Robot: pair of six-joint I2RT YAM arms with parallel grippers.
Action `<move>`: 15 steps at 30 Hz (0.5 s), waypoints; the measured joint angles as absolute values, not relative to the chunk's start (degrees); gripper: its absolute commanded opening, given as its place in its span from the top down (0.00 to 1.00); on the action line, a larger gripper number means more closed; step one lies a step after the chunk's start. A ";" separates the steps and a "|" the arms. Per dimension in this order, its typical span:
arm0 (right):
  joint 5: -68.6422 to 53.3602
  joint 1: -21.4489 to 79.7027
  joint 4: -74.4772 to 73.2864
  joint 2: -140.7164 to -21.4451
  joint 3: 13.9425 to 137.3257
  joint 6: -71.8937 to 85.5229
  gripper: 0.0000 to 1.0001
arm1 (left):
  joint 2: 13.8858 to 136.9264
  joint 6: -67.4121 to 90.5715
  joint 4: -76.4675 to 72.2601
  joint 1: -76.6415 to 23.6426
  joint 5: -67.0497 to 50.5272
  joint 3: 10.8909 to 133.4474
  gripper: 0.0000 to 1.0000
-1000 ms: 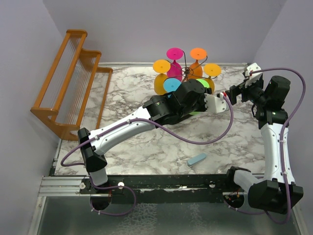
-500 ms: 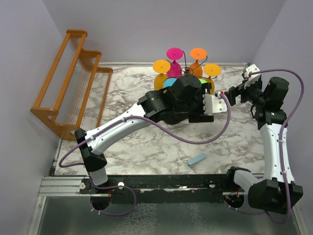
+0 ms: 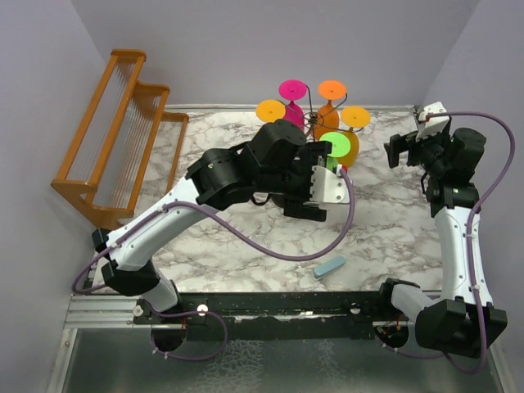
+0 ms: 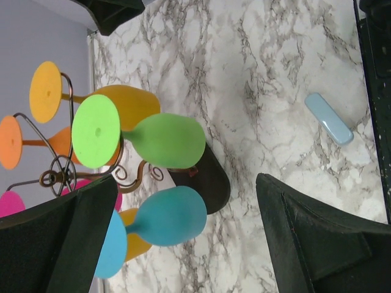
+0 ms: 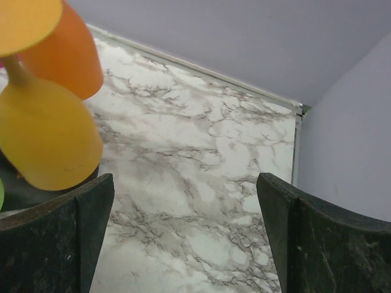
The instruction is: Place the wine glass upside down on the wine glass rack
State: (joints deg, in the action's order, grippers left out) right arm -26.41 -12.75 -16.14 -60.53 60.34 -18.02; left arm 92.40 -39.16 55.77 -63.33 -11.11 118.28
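Fingers (image 4: 73,244) of left gripper (image 4: 187,183) were spread wide and empty, at 6 o'clock of wine glass rack (image 3: 313,121). Green wine glass (image 3: 334,145) hung on the rack's 5 o'clock arm, foot up, bowl down, long axis near vertical. Right gripper (image 5: 183,201) sat at 3 o'clock, gaping wide, holding nothing.

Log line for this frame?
green wine glass: inverted on wine glass rack | left gripper: open, empty | right gripper: open, empty
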 measured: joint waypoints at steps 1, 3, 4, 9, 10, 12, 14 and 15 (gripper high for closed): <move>-25.28 -12.75 -15.66 -60.53 60.31 -17.21 0.00 | 91.33 -39.20 56.73 -63.05 -10.85 118.28 0.01; -21.98 -12.75 -14.17 -60.53 60.25 -15.16 0.00 | 89.97 -40.38 58.54 -62.26 -10.22 118.26 0.01; -20.29 -12.75 -13.32 -60.53 60.14 -14.52 0.00 | 89.34 -41.08 59.59 -61.56 -9.85 118.19 0.01; -14.44 -12.78 -11.29 -60.84 59.88 -13.82 0.01 | 85.38 -43.33 62.98 -54.24 -8.32 115.18 0.01; -14.20 -12.78 -11.29 -60.88 59.90 -14.66 0.00 | 84.20 -43.55 62.83 -51.68 -7.94 113.69 0.01; -14.13 -12.78 -11.42 -61.04 60.01 -15.90 0.00 | 81.89 -43.68 62.13 -47.59 -6.50 110.67 0.01; -14.13 -12.75 -11.88 -61.19 60.38 -16.95 0.01 | 79.18 -43.57 59.79 -43.20 -4.34 106.32 0.01; -14.13 -12.78 -11.94 -61.19 60.47 -17.12 0.01 | 77.49 -43.20 57.14 -40.73 -2.94 103.28 0.01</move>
